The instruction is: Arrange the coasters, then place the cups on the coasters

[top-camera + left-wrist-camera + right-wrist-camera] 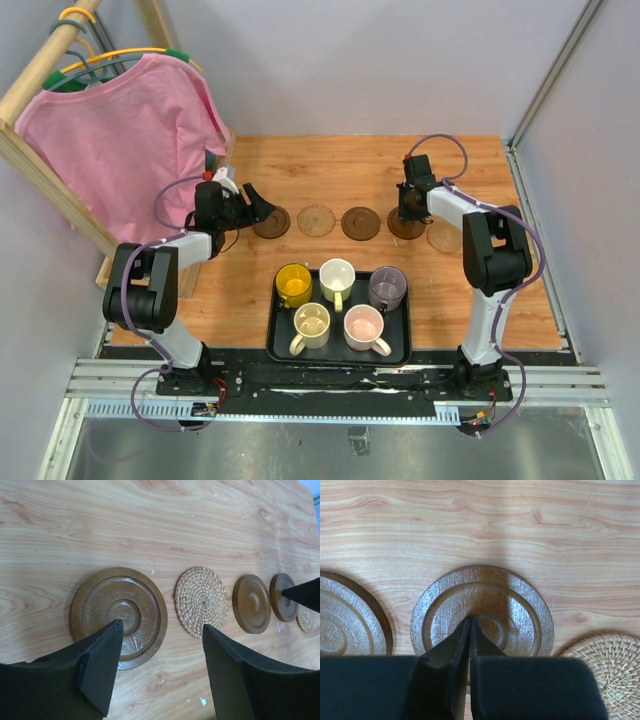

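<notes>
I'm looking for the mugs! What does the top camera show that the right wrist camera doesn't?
Only the top view: five small handled mugs in a black rectangular tray, a pink shirt. Only the right wrist view: the carved rings on the dark brown round wooden coaster, beneath the shut right tool. Both: that coaster, the tan woven round coaster beside it, the wooden table.

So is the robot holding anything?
No, nothing. The left hand is open by the leftmost brown coaster; the right hand is shut empty, tips at the middle of the rightmost brown coaster.
</notes>
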Robot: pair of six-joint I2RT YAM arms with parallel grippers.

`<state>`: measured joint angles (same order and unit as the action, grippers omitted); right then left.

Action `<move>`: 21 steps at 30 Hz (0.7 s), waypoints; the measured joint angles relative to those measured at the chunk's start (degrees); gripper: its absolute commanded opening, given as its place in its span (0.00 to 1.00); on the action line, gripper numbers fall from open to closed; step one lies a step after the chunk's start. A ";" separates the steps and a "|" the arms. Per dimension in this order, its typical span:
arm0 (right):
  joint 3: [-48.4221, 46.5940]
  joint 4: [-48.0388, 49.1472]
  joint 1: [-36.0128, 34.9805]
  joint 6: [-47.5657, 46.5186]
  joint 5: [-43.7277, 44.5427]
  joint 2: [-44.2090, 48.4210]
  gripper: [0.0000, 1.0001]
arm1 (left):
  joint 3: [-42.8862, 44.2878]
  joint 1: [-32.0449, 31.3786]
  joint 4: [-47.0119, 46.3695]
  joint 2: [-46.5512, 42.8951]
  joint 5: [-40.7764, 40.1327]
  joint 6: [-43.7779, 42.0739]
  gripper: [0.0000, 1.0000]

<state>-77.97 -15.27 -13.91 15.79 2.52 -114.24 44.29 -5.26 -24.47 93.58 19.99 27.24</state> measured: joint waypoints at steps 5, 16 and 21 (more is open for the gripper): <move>0.92 -0.07 -0.76 0.72 0.81 0.79 0.04 | -0.07 0.00 0.00 -0.17 0.04 -0.02 0.68; 0.85 -5.31 -1.97 0.96 4.68 2.03 0.04 | -0.37 0.00 -0.55 -1.42 0.31 -0.26 0.68; -0.42 -9.57 -2.45 0.68 6.62 3.63 0.05 | -0.39 0.00 -1.22 -2.32 0.44 -0.44 0.68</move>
<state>-78.39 -24.84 -16.36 16.47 9.15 -110.61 43.90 -5.26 -25.69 91.26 20.43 26.81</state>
